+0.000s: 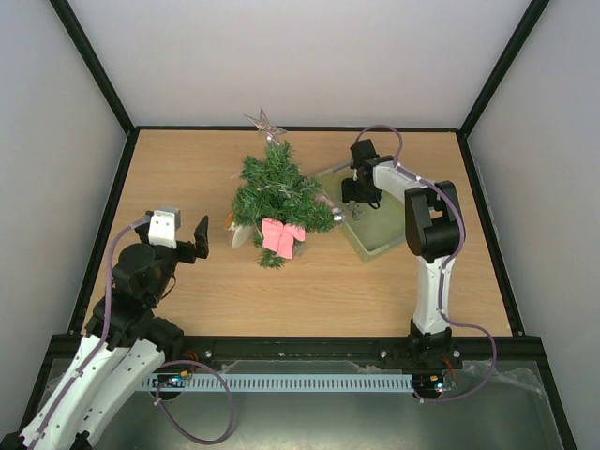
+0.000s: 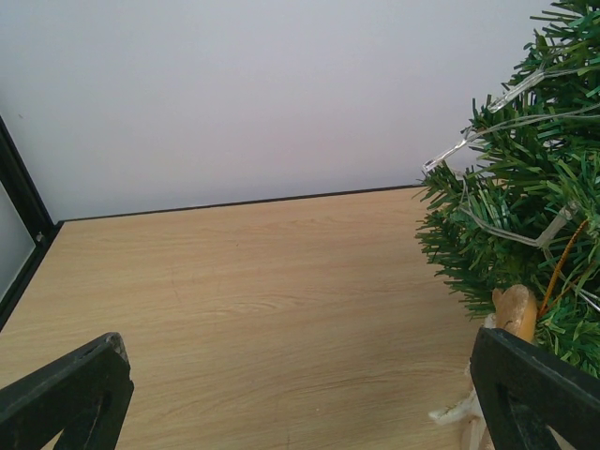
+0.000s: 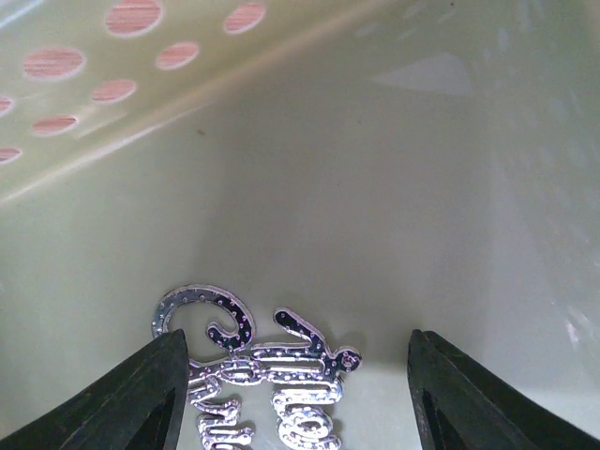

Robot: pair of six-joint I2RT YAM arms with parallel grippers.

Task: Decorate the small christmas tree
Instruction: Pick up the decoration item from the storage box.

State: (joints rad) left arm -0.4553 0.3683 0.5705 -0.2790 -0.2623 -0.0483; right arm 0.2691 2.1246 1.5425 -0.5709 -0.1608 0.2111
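Note:
The small christmas tree (image 1: 277, 192) lies on the table with a silver star (image 1: 264, 122) at its tip and a pink bow (image 1: 281, 236) near its base. A clear light string runs over its branches (image 2: 525, 178). My right gripper (image 1: 354, 204) reaches down into the pale green basket (image 1: 367, 247). In the right wrist view its jaws (image 3: 297, 352) stand open over a silver lettering ornament (image 3: 253, 375) that lies flat on the basket floor. My left gripper (image 1: 195, 242) is wide open and holds nothing, just left of the tree.
A tan wooden ornament (image 2: 516, 309) hangs at the tree's lower branches, close to my left gripper's right finger (image 2: 534, 394). The basket wall (image 3: 197, 70) with round holes rises beyond the lettering. Black frame rails border the table.

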